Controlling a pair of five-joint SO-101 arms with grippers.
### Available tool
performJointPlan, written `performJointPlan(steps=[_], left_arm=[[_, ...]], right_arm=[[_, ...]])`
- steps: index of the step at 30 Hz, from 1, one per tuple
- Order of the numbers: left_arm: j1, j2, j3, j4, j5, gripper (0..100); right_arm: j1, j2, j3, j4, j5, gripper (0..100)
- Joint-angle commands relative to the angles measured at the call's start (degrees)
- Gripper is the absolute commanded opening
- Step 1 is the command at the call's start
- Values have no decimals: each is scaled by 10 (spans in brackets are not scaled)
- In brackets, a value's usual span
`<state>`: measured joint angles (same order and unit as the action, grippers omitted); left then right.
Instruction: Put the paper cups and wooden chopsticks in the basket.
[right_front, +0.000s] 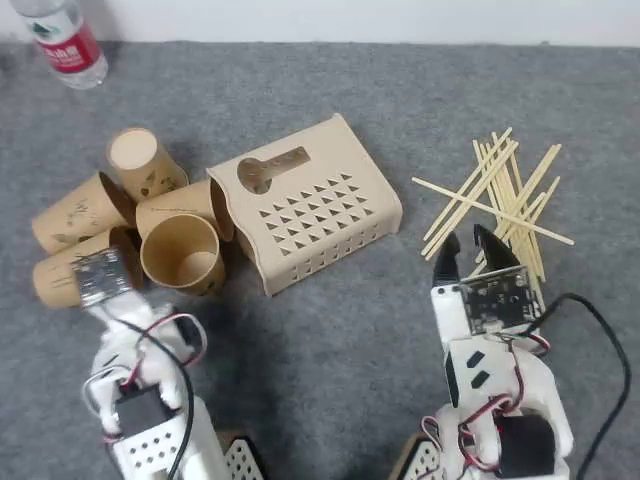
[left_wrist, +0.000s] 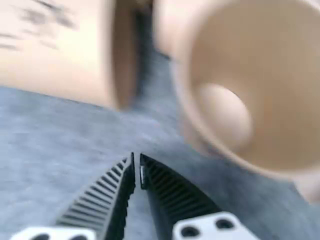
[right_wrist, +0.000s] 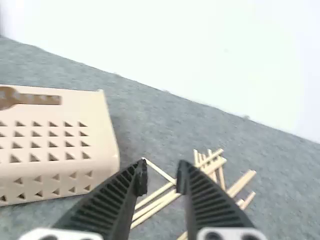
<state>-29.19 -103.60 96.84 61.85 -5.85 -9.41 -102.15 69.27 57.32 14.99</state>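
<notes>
Paper cups (right_front: 182, 255): a loose cluster on the left of the table, just beside the basket. Most lie on their sides; one sits with its open mouth facing up, and one touches the basket's left edge.
Wooden chopsticks (right_front: 500, 195): a scattered, crossing pile on the right, well apart from the cups and outside the basket.
Basket (right_front: 310, 205): between the two groups, tipped over so that a perforated wall with a handle slot faces up. Nothing can be seen inside it.
Left wrist view: it looks into the mouth of one cup at close range, with the side of a second cup beside it (the high view hides part of the second one under the wrist).
Right wrist view: it takes in the basket's perforated wall, the near ends of the chopsticks and a white wall (right_wrist: 200, 50) behind the table.
Left gripper (left_wrist: 137, 167): low over the grey carpet (right_front: 330, 380), pointing at the cups and just short of them. Its fingers are drawn together to a thin slit and grip nothing.
Right gripper (right_wrist: 161, 177): fingers a little apart and empty, the tips just at the near edge of the chopstick pile.
Arms: both rise from the table's near edge, the left stretched toward the cups, the right toward the chopsticks.
Bottle (right_front: 65, 42): a clear plastic one, at the far left corner behind the cups.
</notes>
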Motion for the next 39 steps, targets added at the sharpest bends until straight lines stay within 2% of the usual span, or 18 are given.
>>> performJointPlan(steps=[1,4,7,10,18,23,27,30,33,39], left_arm=[[-172,-7,-12,-57,9,13],[-229,-7,-5,-69,-3,13],[-223,-7,-6,-29,-53,13],[-182,-7,-6,-3,-69,13],[-166,-6,-4,8,-91,13],[-168,-7,-4,4,-95,17],[-169,-6,-4,6,-92,145],[-166,-6,-4,25,-92,215],[-166,-6,-4,25,-92,216],[-166,-6,-4,25,-93,216]], right_arm=[[-29,39,-29,6,12,129],[-46,104,-43,0,19,130],[-76,206,-107,-10,17,130],[-125,334,-212,3,16,130],[-292,740,-553,124,25,131],[-365,989,-803,253,115,156],[-385,1156,-996,296,127,275],[-389,1258,-1121,307,156,267],[-390,1341,-1231,323,181,251],[-386,1465,-1391,376,185,252]])
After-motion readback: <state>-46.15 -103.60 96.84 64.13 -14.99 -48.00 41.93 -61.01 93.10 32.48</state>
